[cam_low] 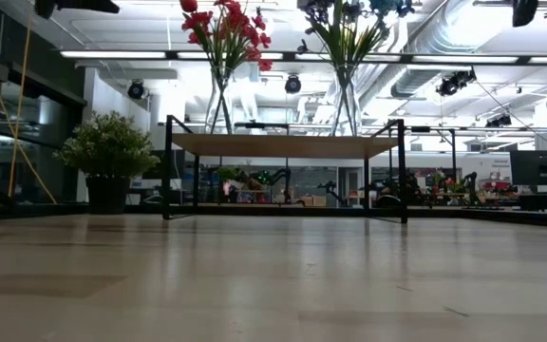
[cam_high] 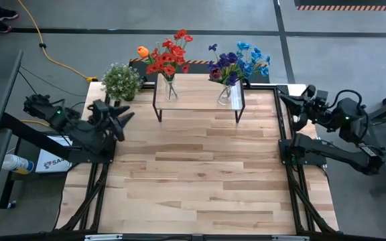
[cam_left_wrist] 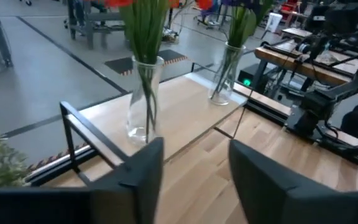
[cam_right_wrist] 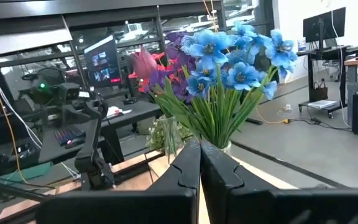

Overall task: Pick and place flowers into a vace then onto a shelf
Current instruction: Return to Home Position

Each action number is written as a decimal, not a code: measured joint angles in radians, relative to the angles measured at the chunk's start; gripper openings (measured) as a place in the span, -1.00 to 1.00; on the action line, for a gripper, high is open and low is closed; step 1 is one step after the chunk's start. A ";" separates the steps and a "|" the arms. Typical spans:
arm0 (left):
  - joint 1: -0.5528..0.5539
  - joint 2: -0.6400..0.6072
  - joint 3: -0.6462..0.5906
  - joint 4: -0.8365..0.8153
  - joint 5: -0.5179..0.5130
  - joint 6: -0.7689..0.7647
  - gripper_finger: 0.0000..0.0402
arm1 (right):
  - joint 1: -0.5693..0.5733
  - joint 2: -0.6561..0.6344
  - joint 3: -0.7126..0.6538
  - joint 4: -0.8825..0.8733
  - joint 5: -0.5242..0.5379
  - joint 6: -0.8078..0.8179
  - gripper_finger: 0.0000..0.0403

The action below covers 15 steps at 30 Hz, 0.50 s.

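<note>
Table (cam_high: 200,181): pale wood planks, smooth, with a soft sheen in the low view.
Table frame (cam_high: 279,127): black metal, matt.
Shelf (cam_high: 200,100): smooth light wood top on thin black metal legs.
Red-flower vase (cam_high: 171,89), blue-flower vase (cam_high: 228,95): clear glass, glossy.
Red flowers (cam_high: 168,57), blue flowers (cam_high: 250,61): cloth-like petals, plastic-looking green stems.
Left gripper (cam_left_wrist: 194,152), right gripper (cam_right_wrist: 199,158): dark, matt, plastic-looking fingers.

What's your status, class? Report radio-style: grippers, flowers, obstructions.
Left gripper open, right gripper shut, both empty at table sides. Red-flower vase, blue-flower vase upright on shelf. Potted plant beside shelf, clear.
</note>
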 joint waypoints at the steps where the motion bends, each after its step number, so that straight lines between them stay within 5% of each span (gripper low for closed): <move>1: 0.000 -0.021 0.000 -0.019 0.010 0.000 0.00 | 0.000 -0.011 0.000 -0.013 0.000 0.000 -1.00; 10: 0.000 -0.173 0.000 -0.177 0.173 -0.001 -0.87 | 0.000 -0.092 0.000 -0.171 -0.030 -0.018 -1.00; 15: 0.000 -0.196 0.000 -0.233 0.263 -0.047 -0.79 | 0.000 -0.114 0.000 -0.237 -0.046 -0.027 -1.00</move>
